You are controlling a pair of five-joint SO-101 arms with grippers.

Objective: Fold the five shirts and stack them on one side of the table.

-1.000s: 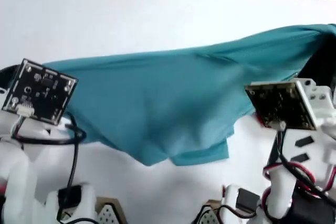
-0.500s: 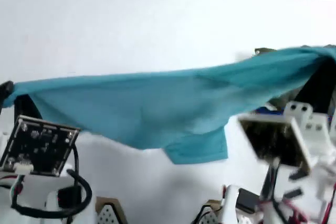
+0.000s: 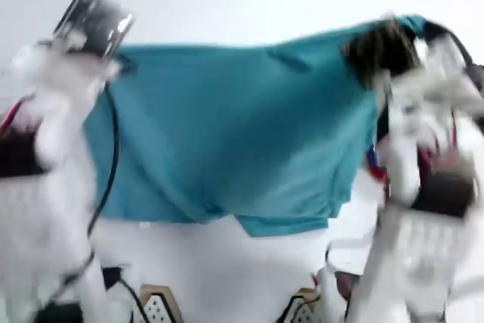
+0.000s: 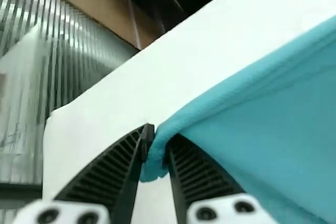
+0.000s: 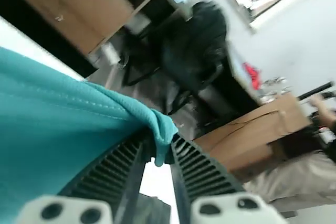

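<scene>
A teal shirt (image 3: pixel 234 126) hangs spread out above the white table (image 3: pixel 227 13), held up by two corners. My left gripper (image 4: pixel 156 140) is shut on one corner of the teal shirt (image 4: pixel 262 124); in the high view that arm stands at the left, its gripper (image 3: pixel 113 54) raised at the shirt's upper left corner. My right gripper (image 5: pixel 160 148) is shut on the other corner of the shirt (image 5: pixel 58 140); in the high view it is at the upper right (image 3: pixel 401 32). The shirt's lower hem (image 3: pixel 287 225) hangs down near the table's front.
The arms' bases (image 3: pixel 159 308) stand at the table's near edge. Beyond the table's far edge lie a dark floor and brown furniture (image 5: pixel 68 3). A corrugated metal wall (image 4: pixel 58 72) stands past the table's left corner.
Both arms have swung up and toward the far side, lifting the shirt's held corners. The shirt went from a low sagging band to a tall spread sheet.
</scene>
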